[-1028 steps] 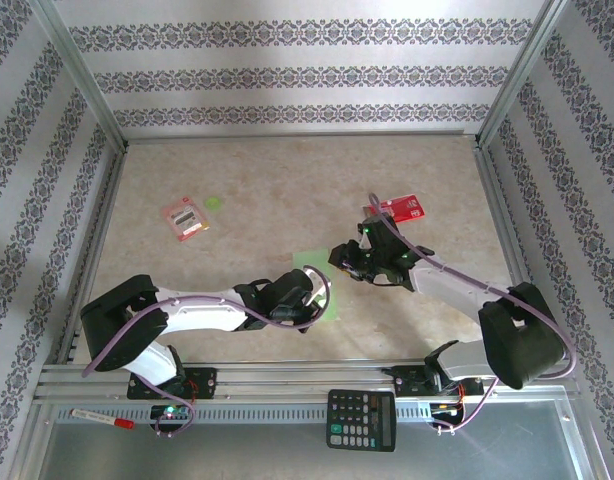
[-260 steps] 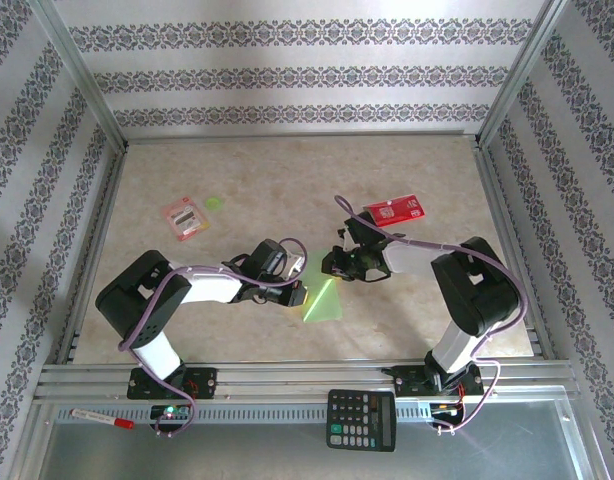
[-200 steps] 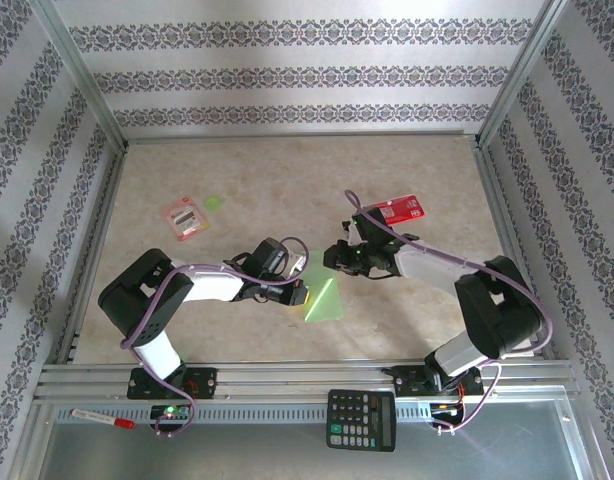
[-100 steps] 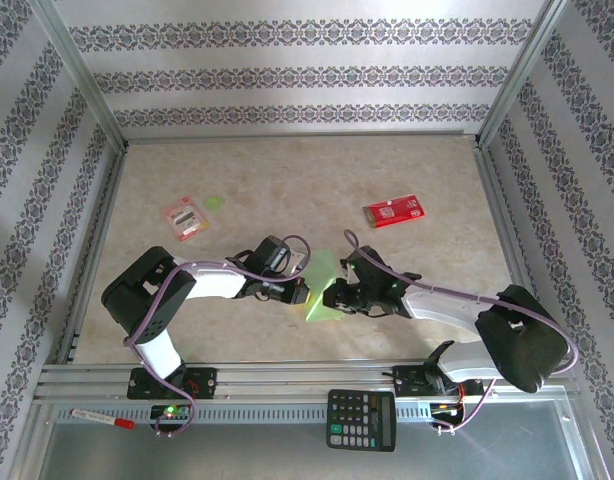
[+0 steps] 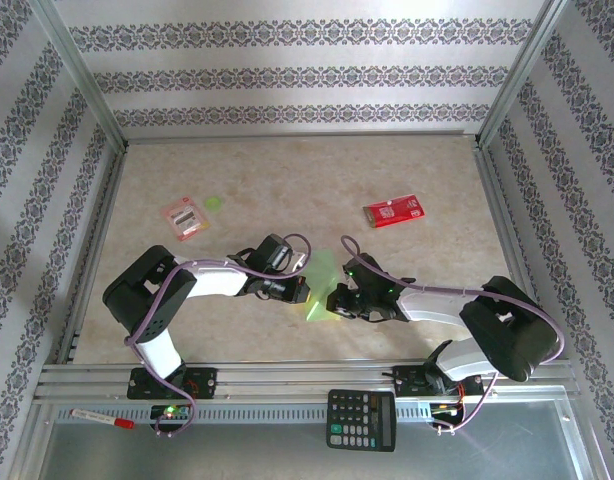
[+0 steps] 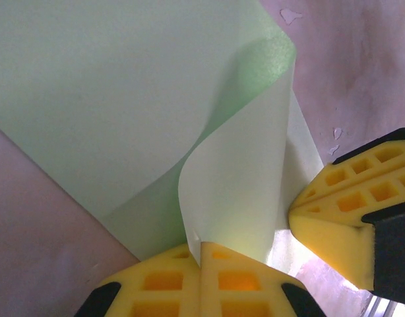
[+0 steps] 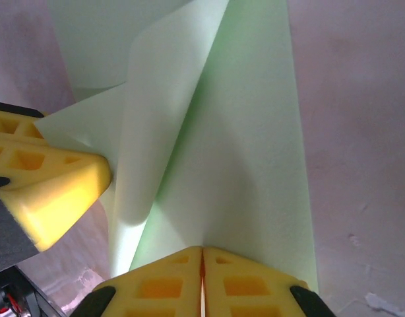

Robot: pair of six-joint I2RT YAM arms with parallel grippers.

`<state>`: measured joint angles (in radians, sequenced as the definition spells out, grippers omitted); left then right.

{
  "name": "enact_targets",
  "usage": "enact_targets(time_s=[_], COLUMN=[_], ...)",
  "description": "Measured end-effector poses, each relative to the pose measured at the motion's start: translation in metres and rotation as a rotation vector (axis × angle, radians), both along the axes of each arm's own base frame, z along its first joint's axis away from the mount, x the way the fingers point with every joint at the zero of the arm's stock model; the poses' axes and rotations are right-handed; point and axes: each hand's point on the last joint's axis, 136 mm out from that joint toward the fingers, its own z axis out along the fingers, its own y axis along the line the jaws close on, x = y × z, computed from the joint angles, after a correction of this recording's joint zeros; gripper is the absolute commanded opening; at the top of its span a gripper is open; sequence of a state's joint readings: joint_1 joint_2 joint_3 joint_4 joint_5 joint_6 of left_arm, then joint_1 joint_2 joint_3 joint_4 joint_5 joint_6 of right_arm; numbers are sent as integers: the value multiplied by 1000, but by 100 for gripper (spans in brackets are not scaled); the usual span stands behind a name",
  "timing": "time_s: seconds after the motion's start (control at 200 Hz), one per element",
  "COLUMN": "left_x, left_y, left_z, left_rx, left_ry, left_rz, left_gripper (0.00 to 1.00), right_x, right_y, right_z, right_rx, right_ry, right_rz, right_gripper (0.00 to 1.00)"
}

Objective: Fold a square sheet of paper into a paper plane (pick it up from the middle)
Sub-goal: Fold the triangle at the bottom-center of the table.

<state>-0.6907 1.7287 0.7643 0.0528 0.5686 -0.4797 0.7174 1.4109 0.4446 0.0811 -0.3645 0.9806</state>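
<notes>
From the top camera I see the square sheet of paper [image 5: 321,284] near the middle of the worktop [image 5: 287,180], close to my side. My left hand [image 5: 295,291] is on its left edge and my right hand [image 5: 336,301] is on its right edge, so both hands meet at the paper. A red packet [image 5: 394,211] lies far off at the back right. In the left wrist camera, my left hand [image 6: 201,256] is pinched tight on one edge of the paper [image 6: 110,92]. A flap curls up and over from there, and the rest lies flat on the worktop. The yellow tip of my right hand [image 6: 341,221] is just beside it. In the right wrist camera, my right hand [image 7: 202,263] is squeezed tight on the paper [image 7: 255,132] too, right where a fold line runs in. I think we are only near the start. The paper is picked up and one flap is bent, but I see no pointy nose and no wings yet. Most of the folds for the paper plane are left to do.
</notes>
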Motion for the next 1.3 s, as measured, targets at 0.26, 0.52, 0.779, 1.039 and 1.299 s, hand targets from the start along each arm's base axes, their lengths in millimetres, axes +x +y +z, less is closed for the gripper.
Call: enact_targets(time_s=[0.26, 0.52, 0.779, 1.039, 1.299], left_x=[0, 0, 0, 0, -1], left_y=[-1, -1, -1, -1, -2], left_z=[0, 0, 1, 1, 1], left_rx=[4, 2, 2, 2, -1], left_ry=[11, 16, 17, 17, 20], left_rz=[-2, 0, 1, 1, -1], left_gripper=[0, 0, 0, 0, 0], right_x=[0, 1, 1, 1, 1], right_y=[0, 1, 1, 0, 0], right_z=[0, 0, 0, 0, 0], right_rx=[-1, 1, 1, -1, -1], right_ry=[-6, -10, -12, -13, -14], right_rz=[7, 8, 12, 12, 12], right_gripper=[8, 8, 7, 7, 7])
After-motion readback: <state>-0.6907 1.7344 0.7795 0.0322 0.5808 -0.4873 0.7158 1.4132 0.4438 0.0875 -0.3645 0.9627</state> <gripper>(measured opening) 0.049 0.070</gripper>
